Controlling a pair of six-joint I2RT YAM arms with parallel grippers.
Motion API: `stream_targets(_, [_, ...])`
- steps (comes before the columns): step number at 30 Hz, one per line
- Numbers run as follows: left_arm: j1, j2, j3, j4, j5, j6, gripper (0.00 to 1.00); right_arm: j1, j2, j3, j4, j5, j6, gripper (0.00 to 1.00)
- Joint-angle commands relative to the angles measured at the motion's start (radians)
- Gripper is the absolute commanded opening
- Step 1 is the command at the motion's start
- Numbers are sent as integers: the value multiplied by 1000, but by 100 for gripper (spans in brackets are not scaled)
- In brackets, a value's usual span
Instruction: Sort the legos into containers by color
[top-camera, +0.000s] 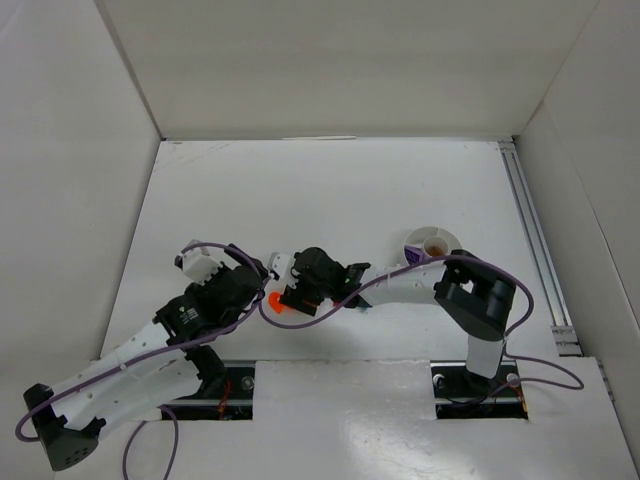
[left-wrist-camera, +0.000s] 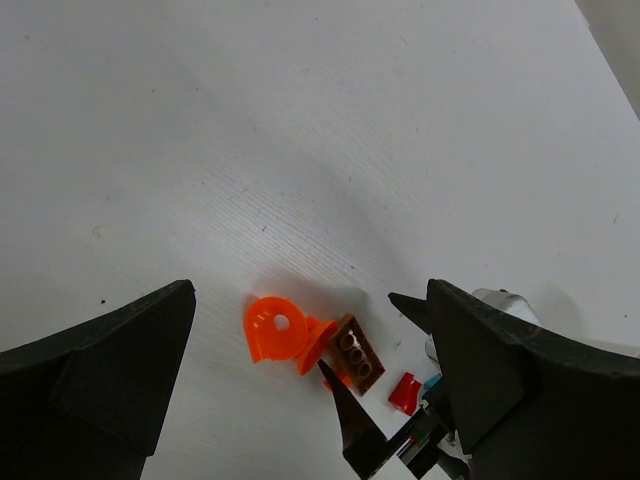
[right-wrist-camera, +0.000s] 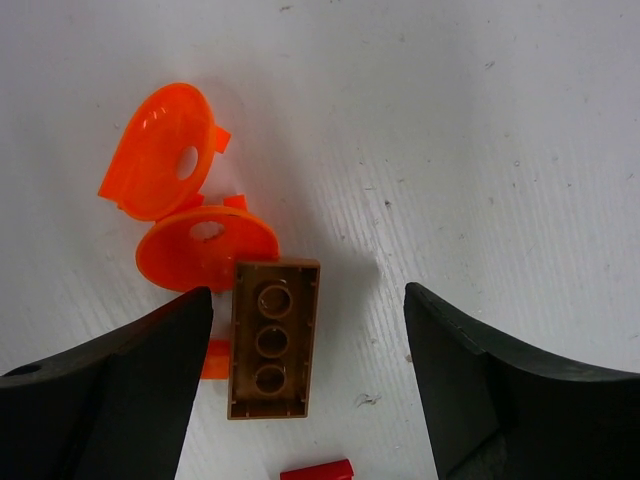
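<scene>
A small round white plastic bowl (top-camera: 452, 238), divided into wedge compartments around a centre cup (top-camera: 436, 243), stands on the white table (top-camera: 330, 190) right of the middle, just beyond the right arm's forearm. A purple piece (top-camera: 413, 255) lies in the wedge on the bowl's near-left side. The centre cup shows a tan-brown tint, perhaps a piece inside, though the overhead view is too small to be sure. What the other wedges hold cannot be made out.

The loose pieces lie well apart from the bowl, to its left, in a tight cluster where the two grippers meet. A brown rectangular plastic brick (right-wrist-camera: 272, 338) with three round marks in a row lies flat. One end touches the nearer of two translucent orange round dishes (right-wrist-camera: 205, 248), each with a hole. The farther dish (right-wrist-camera: 165, 150) tilts up against the first. A small red piece (right-wrist-camera: 315, 470) sits just past the brick's other end, with a teal piece (left-wrist-camera: 432, 382) beside it.

The right gripper (right-wrist-camera: 308, 292) has its fingers spread, one on each side of the brown brick, with a gap to the brick on both sides. The left gripper (left-wrist-camera: 310, 295) is spread wide and holds nothing, with the cluster on the table between its fingers.
</scene>
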Motion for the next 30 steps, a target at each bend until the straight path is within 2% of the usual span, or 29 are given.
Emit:
stream_targets(1, [4,-1,-8,-21,-27,-21,100,2,-1,28,53,11,29,82])
stream_targets(8, [4,8,-8,-30,-27,-21,100,2,-1,19,53,40,49,68])
stream_targets(19, [4,8,1,-30,-36,-31,100,2,27,19,53,29,49,70])
stream_targets(24, [4,8,1,-39,-46,-31,100,2,27,10,53,29,49,60])
stream_targets(30, [4,17,10,-39,-46,-31,100,2,-16,1,53,29,28,37])
